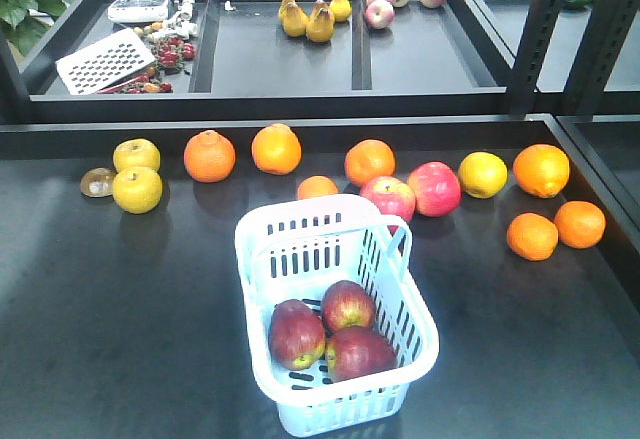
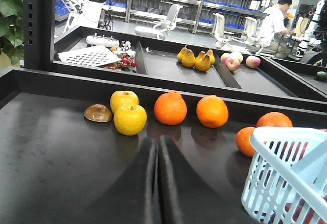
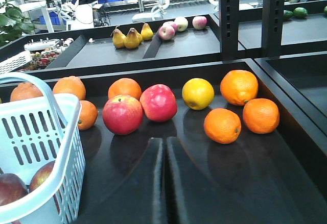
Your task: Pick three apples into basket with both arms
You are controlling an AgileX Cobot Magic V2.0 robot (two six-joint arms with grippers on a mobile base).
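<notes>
Three dark red apples [image 1: 296, 334], [image 1: 347, 305], [image 1: 359, 353] lie together in the near end of the pale blue-white basket [image 1: 262, 259] on the black table. Two of them show through the basket [image 3: 30, 147] in the right wrist view. The basket [image 2: 278, 175] also shows at the right of the left wrist view. My left gripper [image 2: 157, 143] is shut and empty above bare table, left of the basket. My right gripper [image 3: 164, 141] is shut and empty, right of the basket. Neither gripper shows in the front view.
Behind the basket lies a row of fruit: yellow apples [image 1: 137, 188], oranges [image 1: 209, 156], two brighter pink-red apples [image 1: 433, 188], a yellow fruit [image 1: 482, 174], and more oranges [image 1: 532, 236] at the right. Raised bins behind hold pears [image 1: 319, 21]. A black post [image 1: 540, 29] stands back right.
</notes>
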